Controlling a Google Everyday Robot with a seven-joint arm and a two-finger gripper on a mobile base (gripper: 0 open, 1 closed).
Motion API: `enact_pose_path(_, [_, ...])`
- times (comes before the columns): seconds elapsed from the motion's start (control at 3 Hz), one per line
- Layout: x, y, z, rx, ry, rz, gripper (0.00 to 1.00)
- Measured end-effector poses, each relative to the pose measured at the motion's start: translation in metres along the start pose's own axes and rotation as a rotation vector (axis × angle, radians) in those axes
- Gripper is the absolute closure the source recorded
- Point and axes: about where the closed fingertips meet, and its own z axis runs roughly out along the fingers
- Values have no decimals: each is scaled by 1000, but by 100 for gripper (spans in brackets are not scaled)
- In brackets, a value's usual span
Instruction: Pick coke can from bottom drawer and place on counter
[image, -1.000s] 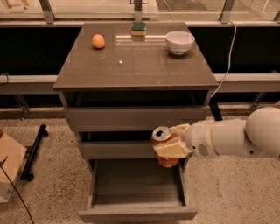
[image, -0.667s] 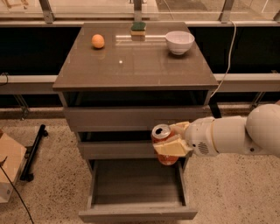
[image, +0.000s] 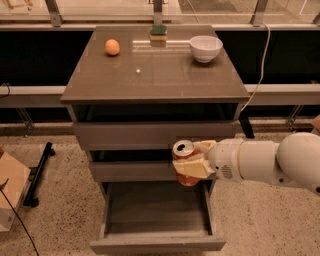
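The pincer (image: 196, 158) grasps the coke can (image: 183, 159) above the open bottom drawer (image: 156, 244), well below the tabletop (image: 150, 75). I judge the lift is in hand; next the can must clear the tabletop's edge.

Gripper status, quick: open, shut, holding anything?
Gripper: shut on the coke can, which is held upright above the open bottom drawer and below the counter.
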Motion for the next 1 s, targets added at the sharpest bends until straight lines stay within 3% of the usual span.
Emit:
enact_pose_path(0.67, [-39, -29, 12, -17, -122, -71, 100])
enact_pose_path(1.0, [-68, -48, 2, -20, -176, -115, 100])
